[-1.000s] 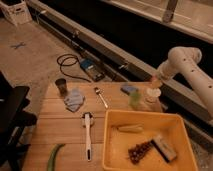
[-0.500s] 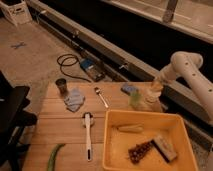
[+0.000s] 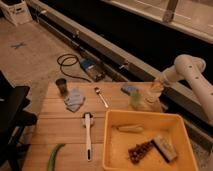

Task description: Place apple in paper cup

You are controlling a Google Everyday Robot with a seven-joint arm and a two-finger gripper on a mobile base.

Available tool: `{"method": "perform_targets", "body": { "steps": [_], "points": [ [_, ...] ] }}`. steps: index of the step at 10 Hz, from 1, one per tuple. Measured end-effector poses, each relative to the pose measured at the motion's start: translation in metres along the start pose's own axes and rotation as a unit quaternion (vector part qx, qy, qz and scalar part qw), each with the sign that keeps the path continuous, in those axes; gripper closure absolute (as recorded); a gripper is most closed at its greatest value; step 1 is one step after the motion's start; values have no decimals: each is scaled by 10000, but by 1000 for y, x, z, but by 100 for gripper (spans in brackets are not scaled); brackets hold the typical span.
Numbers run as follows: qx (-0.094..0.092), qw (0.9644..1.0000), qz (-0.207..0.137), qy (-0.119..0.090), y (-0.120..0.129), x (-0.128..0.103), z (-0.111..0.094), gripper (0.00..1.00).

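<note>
View: camera view, the only one.
Gripper: gripper (image 3: 156, 87) hung at the bench's (image 3: 60, 125) far right corner, low over the cup (image 3: 151, 101).
Grip: could not tell whether it was clenched or released.
Apple: not made out on its own; only a warm tint at the gripper's tip, so could not tell whether it was still held or already let go.
Cup: upright by the far right edge, just beside the green glass (image 3: 134, 98).
Change: over the last second the gripper came down from above the cup to near its rim, while the cup and glass stayed put.
Meaning: judged to be the release over the cup; the apple was not yet seen inside.
Risk: glass close by.
</note>
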Motion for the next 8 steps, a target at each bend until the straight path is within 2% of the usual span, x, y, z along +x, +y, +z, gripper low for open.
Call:
{"method": "perform_targets", "body": {
  "steps": [5, 7, 8],
  "points": [
    [30, 9999, -104, -55, 4, -8, -4, 29],
    [193, 9997, -170, -57, 2, -15, -21, 29],
    [350, 9992, -193, -62, 0, -19, -38, 29]
  ]
}}
